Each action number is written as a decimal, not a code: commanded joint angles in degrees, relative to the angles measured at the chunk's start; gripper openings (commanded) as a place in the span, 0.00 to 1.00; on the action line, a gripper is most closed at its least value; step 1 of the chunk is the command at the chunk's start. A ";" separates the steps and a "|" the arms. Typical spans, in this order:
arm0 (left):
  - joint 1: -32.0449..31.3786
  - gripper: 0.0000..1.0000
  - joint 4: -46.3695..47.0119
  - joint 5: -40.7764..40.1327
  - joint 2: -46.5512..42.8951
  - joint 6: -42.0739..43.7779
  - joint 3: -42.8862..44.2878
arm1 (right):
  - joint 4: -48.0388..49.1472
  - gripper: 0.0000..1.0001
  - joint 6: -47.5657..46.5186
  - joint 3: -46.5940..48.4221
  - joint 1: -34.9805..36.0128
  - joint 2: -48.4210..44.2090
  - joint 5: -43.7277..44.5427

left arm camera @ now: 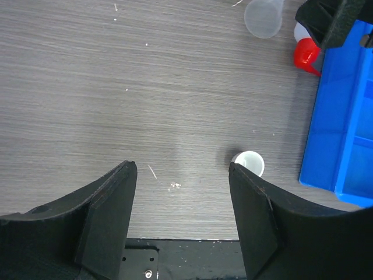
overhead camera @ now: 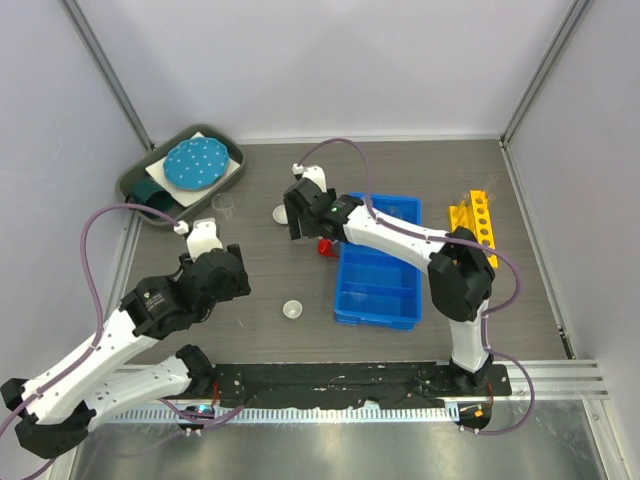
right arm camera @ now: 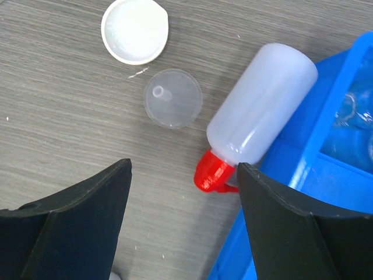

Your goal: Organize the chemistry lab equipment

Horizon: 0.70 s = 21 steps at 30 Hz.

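A translucent red-capped bottle (right arm camera: 262, 102) lies on its side against the blue divided bin (right arm camera: 326, 186), which holds clear glassware (right arm camera: 355, 111). My right gripper (right arm camera: 183, 166) hovers open just above the bottle's red cap (right arm camera: 214, 171), gripping nothing. Beyond it lie a clear funnel (right arm camera: 173, 98) and a white dish (right arm camera: 135, 30). My left gripper (left arm camera: 182, 168) hangs open and empty over bare table, a small white dish (left arm camera: 249, 163) just outside its right finger. In the top view a clear beaker (overhead camera: 224, 205) stands left of centre and the yellow holed rack (overhead camera: 475, 225) sits right of the bin (overhead camera: 380, 290).
A dark green tray (overhead camera: 135, 185) with a teal dotted disc sits in the far left corner. White enclosure walls close three sides. A black base strip (overhead camera: 350, 380) runs along the near edge.
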 commanded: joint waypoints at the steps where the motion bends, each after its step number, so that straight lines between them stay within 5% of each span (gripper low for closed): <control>1: 0.27 0.69 0.01 -3.25 -2.34 -2.32 -1.48 | 2.57 0.78 -1.58 6.44 -0.60 4.10 -0.66; 12: 0.27 0.71 -0.78 -5.80 -4.37 -1.70 -2.28 | 1.69 0.72 -3.00 14.89 -1.92 12.72 -0.04; 21: 0.53 0.72 0.28 -5.98 -3.57 -0.47 -2.63 | 1.43 0.41 -2.91 17.17 -3.15 15.62 -0.74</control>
